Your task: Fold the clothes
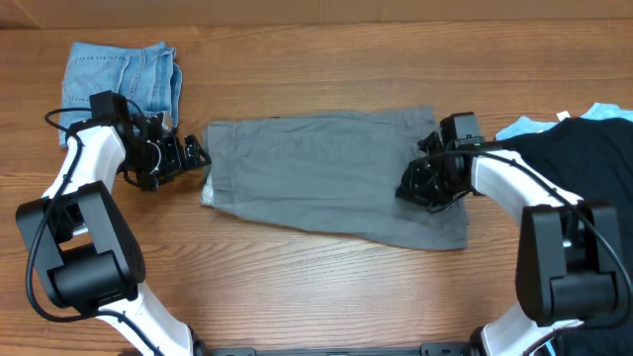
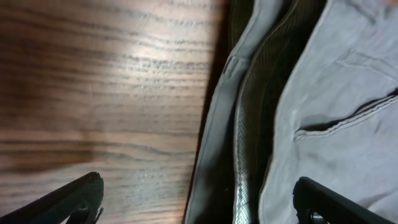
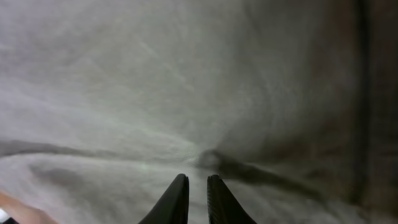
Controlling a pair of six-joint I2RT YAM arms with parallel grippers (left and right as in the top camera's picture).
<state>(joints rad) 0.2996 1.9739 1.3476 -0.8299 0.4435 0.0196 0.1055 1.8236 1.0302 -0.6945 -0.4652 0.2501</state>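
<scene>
Grey trousers (image 1: pixel 326 173): lay flat across the middle of the wooden table (image 1: pixel 297 297), folded into a long strip, waistband end toward the left arm, the far end skewed a little toward the table's near edge.
Left gripper (image 1: pixel 193 156): sat at the waistband end of the trousers with its jaws spread wide and holding nothing.
Left wrist view: one finger (image 2: pixel 81 196) hung over bare wood, the other (image 2: pixel 317 199) over grey cloth, and the waistband (image 2: pixel 245 143) with its dark olive lining ran between them.
Right gripper (image 1: pixel 410 188): was down on the trousers near their right end.
Right wrist view: the tips (image 3: pixel 198 186) were almost together with only a thin slit between them. No cloth showed in the slit, and a small pucker of grey fabric (image 3: pixel 214 158) sat just ahead.
Denim shorts (image 1: pixel 119 77): were folded at the far left corner, well apart from the trousers.
Black garment (image 1: pixel 584 163): was heaped at the right edge, with a pale-blue garment (image 1: pixel 516 129) peeking out from under it.
</scene>
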